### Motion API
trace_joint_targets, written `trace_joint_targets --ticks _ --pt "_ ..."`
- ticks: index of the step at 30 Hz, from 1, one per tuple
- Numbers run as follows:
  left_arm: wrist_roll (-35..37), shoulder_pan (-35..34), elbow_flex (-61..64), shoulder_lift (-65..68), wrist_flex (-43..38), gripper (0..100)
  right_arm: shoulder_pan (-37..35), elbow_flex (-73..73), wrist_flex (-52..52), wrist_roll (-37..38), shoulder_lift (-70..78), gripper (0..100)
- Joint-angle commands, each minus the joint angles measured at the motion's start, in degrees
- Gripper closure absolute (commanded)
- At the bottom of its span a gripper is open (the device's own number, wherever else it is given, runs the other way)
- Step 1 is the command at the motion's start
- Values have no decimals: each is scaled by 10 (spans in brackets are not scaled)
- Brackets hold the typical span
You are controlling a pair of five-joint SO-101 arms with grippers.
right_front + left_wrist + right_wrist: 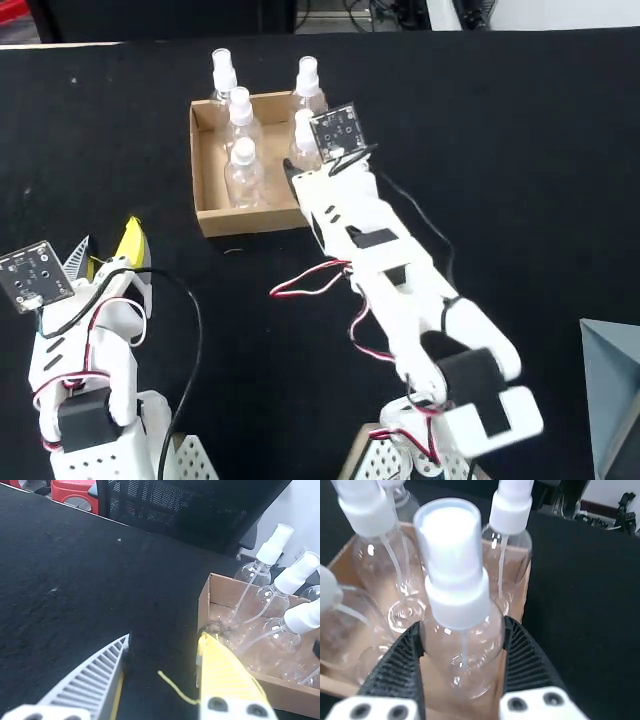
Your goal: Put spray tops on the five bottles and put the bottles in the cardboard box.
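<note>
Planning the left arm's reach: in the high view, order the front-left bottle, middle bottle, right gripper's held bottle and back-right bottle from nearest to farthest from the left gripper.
From the left gripper:
1. front-left bottle, near left of the cardboard box.
2. middle bottle, just behind it.
3. held bottle, box's right side.
4. back-right bottle, far right.

bottles (243, 172): five, clear, upright | spray tops (240, 97): white, fitted | cardboard box (240, 218): open, holds bottles

black cloth covers the table (520, 150), with a black mesh chair (200, 505) and a red plastic object (75, 490) behind it.
</note>
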Motion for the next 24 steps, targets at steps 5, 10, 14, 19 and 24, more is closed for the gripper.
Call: trace_joint_targets --ticks 5,10,14,19,24 --pt "2 -7 -1 -5 1 791 13 -42 -20 -6 13 979" --pt "2 -7 -1 -5 1 791 13 -42 -19 -6 26 979" --pt "3 -7 -1 -5 1 791 13 -37 -18 -6 27 979" --pt "3 -7 -1 -5 1 791 13 -29 -18 -6 24 897" --pt "3 -7 -1 -5 1 791 12 -19 -22 -6 23 809"
